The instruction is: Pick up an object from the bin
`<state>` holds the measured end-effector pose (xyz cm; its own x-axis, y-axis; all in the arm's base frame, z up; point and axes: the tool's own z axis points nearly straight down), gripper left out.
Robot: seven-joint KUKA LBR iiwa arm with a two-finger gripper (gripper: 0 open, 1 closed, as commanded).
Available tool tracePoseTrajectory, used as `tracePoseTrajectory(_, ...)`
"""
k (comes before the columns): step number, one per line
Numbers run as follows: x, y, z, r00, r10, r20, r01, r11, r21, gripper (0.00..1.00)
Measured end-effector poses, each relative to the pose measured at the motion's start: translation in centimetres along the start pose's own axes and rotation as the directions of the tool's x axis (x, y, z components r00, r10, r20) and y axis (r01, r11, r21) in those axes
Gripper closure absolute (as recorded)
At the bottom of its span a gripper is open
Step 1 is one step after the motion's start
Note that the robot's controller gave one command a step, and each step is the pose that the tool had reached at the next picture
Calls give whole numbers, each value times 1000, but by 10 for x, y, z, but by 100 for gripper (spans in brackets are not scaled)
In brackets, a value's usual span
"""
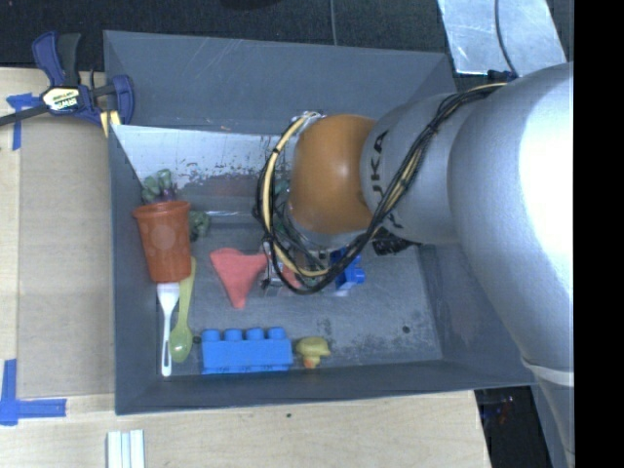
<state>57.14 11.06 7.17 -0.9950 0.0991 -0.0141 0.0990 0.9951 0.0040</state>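
My gripper (274, 265) shows as a dark part beneath the arm's orange cover, near the middle of the bin. It is right beside the right edge of a pink triangular piece (234, 273) that lies flat on the bin floor. Whether it touches the piece cannot be made out. A small blue thing (352, 277) pokes out from under the cables just to the gripper's right. Nearer the front wall lie a blue studded block (246, 349) and a small yellow toy (312, 349).
On the left side an orange cup (164, 240) lies on a white utensil (167, 331) and a green spoon (181, 322). A small green toy (162, 182) sits at the back left corner. The arm and its cables cover the bin's middle and right.
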Motion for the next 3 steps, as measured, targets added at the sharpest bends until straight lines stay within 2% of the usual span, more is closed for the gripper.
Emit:
tracePoseTrajectory(1, 0, 0, 0, 1000, 0, 0, 0, 1000, 0, 100)
tracePoseTrajectory(2, -3, 0, -59, 1000, -5, -5, 5, 1000, 1, 100)
tracePoseTrajectory(3, 18, -4, -133, 999, 48, -10, -48, 999, 3, 100)
